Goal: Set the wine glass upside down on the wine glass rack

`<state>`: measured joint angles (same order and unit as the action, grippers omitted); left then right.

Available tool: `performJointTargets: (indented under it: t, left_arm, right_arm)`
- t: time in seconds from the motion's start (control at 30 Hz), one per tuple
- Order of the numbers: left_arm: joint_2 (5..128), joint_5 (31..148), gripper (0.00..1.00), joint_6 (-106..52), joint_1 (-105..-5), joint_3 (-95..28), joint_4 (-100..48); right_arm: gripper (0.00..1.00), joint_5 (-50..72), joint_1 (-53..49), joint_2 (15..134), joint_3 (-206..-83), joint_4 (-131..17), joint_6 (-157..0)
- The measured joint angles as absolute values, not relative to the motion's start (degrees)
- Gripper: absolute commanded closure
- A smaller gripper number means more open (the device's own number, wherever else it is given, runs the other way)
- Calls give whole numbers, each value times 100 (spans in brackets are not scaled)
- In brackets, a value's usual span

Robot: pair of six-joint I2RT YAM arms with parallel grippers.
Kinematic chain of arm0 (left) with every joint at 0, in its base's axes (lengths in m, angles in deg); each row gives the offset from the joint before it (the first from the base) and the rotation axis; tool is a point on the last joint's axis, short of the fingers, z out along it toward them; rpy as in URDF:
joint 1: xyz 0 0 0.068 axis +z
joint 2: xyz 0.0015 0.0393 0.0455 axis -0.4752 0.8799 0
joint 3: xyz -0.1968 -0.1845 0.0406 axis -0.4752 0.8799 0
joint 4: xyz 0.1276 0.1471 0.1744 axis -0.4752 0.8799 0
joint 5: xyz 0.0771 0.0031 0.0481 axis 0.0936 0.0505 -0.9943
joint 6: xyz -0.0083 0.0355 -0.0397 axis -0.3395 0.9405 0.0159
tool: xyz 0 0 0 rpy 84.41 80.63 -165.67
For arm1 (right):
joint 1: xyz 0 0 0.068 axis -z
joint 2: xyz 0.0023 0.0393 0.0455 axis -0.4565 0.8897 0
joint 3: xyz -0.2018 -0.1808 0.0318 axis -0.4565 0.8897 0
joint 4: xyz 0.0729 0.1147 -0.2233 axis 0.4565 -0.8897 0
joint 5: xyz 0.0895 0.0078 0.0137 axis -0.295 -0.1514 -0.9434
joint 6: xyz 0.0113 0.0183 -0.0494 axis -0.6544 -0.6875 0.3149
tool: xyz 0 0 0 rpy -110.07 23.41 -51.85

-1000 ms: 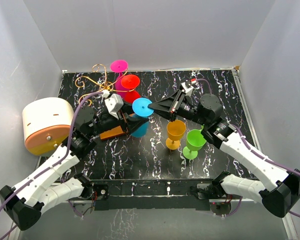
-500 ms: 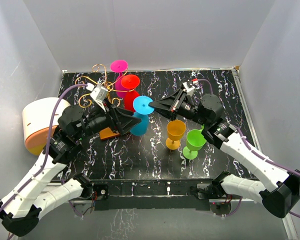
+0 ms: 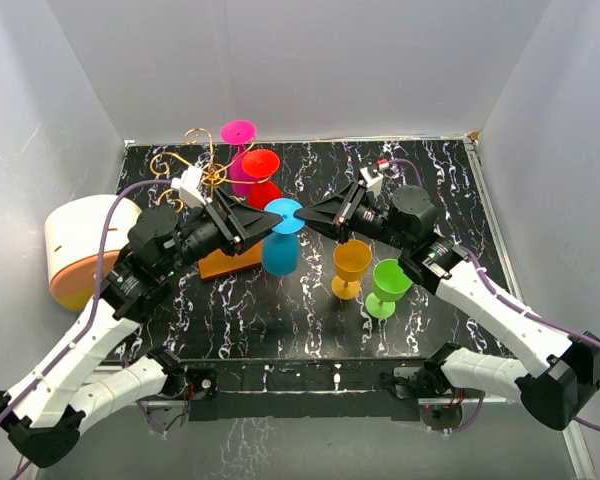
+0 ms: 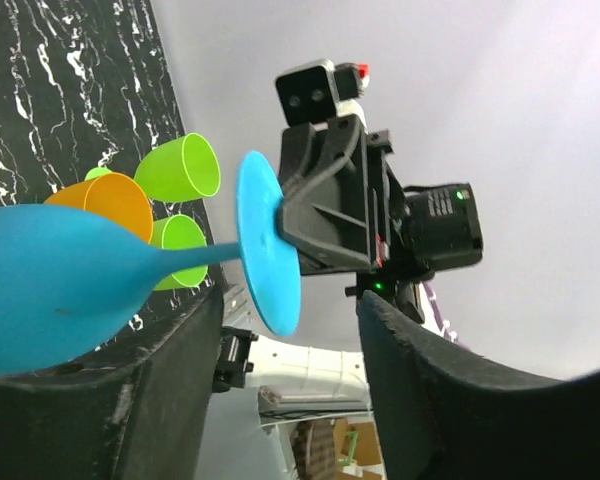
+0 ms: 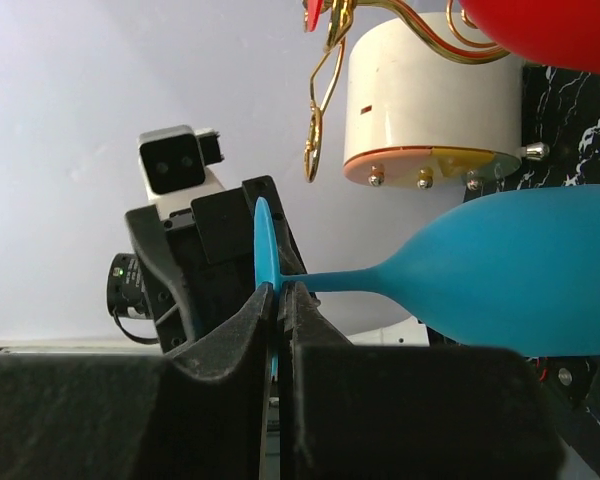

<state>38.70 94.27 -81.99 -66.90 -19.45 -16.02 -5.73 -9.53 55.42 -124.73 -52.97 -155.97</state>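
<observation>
The right fingers [image 5: 235,335] are clenched on the rim of the blue wine glass's [image 5: 510,275] round foot. The left fingers [image 4: 430,390] stand released and apart, one on each side of its flat foot. The glass hangs between both arms, foot uppermost from above, just right of the wine glass rack [image 3: 205,160] and its orange base [image 3: 223,264]. A red glass [image 3: 261,165] and a pink glass [image 3: 238,132] sit by the gold wire. An orange glass [image 3: 352,262] and a green glass [image 3: 390,282] stand on the marbled surface [image 3: 310,320].

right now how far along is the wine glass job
Done: the pink glass and red glass appear to hang inverted by the rack. In hand: the blue glass, upside down, its foot pinched by the right fingers; the left fingers stand open around the foot's rim. Left: hanging it, then perhaps the orange glass and green glass, upright on the table.
</observation>
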Motion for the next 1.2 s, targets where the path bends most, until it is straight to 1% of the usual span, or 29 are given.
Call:
performJointTargets:
  t: [0.07,0.27,0.5,0.57,0.6,0.77,0.8,0.93,1.0,1.2]
  left_arm:
    - [4049,9388,61,-8363,-6687,-2076,-1532]
    - [4338,9315,77,-8689,-6611,-2173,-1477]
    - [4349,9228,100,-8643,-6556,-2387,-1178]
    - [4349,9230,100,-8654,-6554,-2409,-1180]
    - [4349,9230,100,-8651,-6552,-2417,-1176]
    - [4428,9259,100,-8739,-6508,-2419,-1189]
    - [4460,9263,100,-8807,-6480,-2417,-1187]
    - [4657,9429,100,-9292,-6218,-2419,-1355]
    - [4810,9543,100,-9532,-6071,-2468,-1423]
    - [5096,9648,100,-9808,-5798,-2844,-1163]
  right_arm:
    - [100,-579,-953,5544,-12510,-5312,-15556]
    - [100,-643,-953,5538,-12604,-5395,-15342]
    - [100,-614,-957,5490,-12661,-5529,-15171]
    - [100,-612,-957,5492,-12693,-5553,-15097]
    - [98,-617,-957,5494,-12696,-5553,-15095]
    - [65,-617,-957,5494,-12707,-5577,-15051]
    - [61,-617,-957,5494,-12713,-5577,-15038]
    - [48,-579,-957,5490,-12737,-5559,-14983]
    - [45,-518,-957,5466,-12737,-5511,-14974]
    - [44,-140,-953,5216,-12742,-5546,-14813]
